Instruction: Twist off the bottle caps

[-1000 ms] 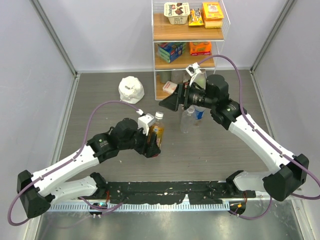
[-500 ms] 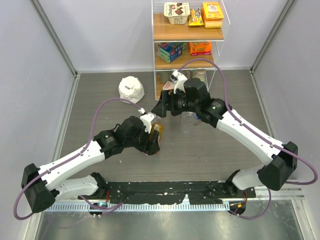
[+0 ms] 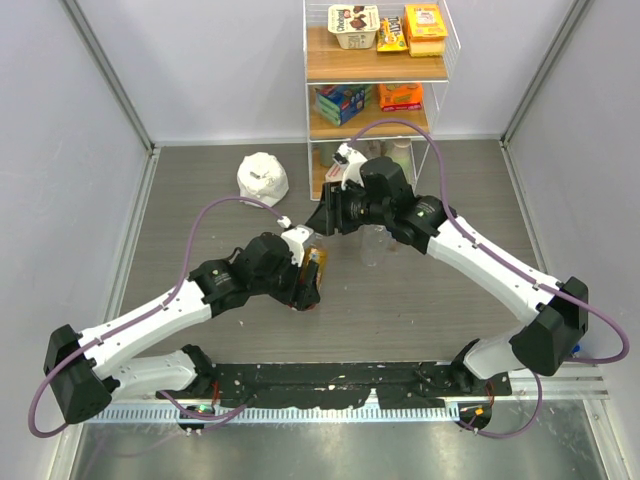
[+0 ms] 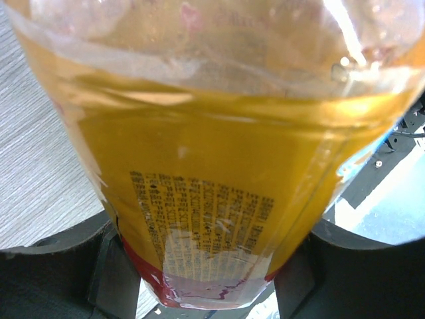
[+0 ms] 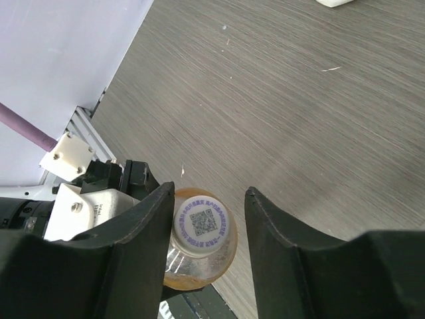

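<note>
grey wood-grain table (image 3: 200, 210), pale panel walls on three sides. entries run left to right.

1. white bag (image 3: 263, 178): lumpy, at the back left of the table, well apart from both arms. no part in the job.

2. left gripper (image 3: 306, 288): reaches in from the left and is clamped on the lower body of the amber bottle (image 4: 212, 166). the wrist view shows a dark finger pressed to each flank of the label. judged purpose: to anchor the bottle so it cannot spin when its top is twisted.

3. amber bottle: roughly upright near the middle of the table, filled with yellow-orange liquid, with a red band at the foot of the label. whether its base rests on the surface cannot be told.

4. cap (image 5: 204, 226): white, round, with a printed code on top, seated on the amber bottle's neck. not yet unscrewed.

5. right gripper (image 5: 209, 199): poised above and pointing left and slightly down, jaws apart with the cap between them. a gap shows only on the right; the left finger is at the cap's edge. judged purpose: placed so it can close on the rim and turn. whether it is level with the cap cannot be told.

6. clear bottle (image 3: 374, 245): stands just right of the amber one, partly under the right arm. its cap is too small to judge.

7. shelf unit (image 3: 375, 80): wire and wood, against the back wall, holding snack boxes.
</note>
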You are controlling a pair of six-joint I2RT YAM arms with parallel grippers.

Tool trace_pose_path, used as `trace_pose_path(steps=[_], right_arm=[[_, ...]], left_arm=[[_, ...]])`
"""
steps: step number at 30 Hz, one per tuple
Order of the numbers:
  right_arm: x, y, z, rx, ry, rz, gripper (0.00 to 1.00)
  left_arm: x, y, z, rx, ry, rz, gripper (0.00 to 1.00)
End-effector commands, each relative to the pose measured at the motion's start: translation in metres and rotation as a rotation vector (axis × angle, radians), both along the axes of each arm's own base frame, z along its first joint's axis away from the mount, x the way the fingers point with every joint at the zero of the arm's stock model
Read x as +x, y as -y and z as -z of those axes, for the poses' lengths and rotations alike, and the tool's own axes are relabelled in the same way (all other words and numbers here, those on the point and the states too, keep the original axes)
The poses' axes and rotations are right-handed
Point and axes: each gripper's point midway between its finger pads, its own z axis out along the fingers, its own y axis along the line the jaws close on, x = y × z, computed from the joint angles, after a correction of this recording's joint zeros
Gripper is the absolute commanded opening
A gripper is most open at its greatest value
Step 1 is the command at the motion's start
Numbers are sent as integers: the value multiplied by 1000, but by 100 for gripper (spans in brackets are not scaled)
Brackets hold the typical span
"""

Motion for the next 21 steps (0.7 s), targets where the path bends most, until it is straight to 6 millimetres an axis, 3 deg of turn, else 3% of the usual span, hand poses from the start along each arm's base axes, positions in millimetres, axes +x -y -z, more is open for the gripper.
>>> trace_pose_path(steps=[1,8,15,21], right_arm=[[-1,-7,-24,47,51,-36,49],[-9,-11,-30,77,52,-83,16],[-24,-17,-41,143,76,-169,2],[-36,-17,-48,160,109,-248,2]], left_arm=[[13,7,-24,-51,57,-24,0],[14,5,-24,-46,65,-41,0],[13,4,-24,-48,63,-44,0],[9,4,-26,-65,61,-30,0]])
